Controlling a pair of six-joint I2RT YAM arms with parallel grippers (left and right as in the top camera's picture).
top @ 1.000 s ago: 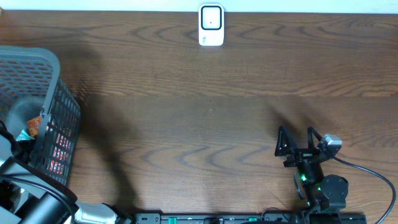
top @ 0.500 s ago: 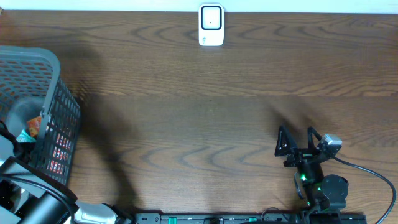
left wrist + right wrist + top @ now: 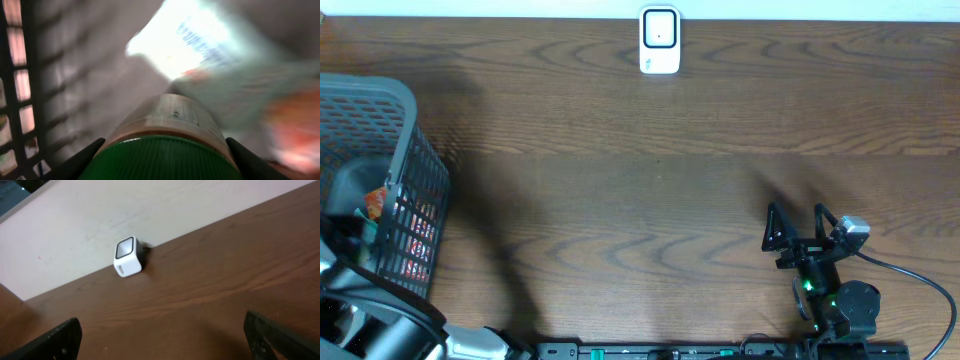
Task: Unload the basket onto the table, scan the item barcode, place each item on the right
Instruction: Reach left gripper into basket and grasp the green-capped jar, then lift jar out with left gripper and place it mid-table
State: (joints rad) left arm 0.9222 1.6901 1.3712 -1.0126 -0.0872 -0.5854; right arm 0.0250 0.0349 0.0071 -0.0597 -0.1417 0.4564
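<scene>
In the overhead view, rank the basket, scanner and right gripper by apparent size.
Largest: basket, clearly.
Then right gripper, then scanner. The gripper's open fingers spread much wider than the scanner.

The right arm [image 3: 840, 305] is black, with a green light [image 3: 807, 288] glowing on it, a small grey camera block [image 3: 853, 227] and a thin black cable [image 3: 895, 264]. The right claw [image 3: 796, 212] has triangular black fingers. The left arm [image 3: 380, 335] mixes black and pale grey casings.
</scene>
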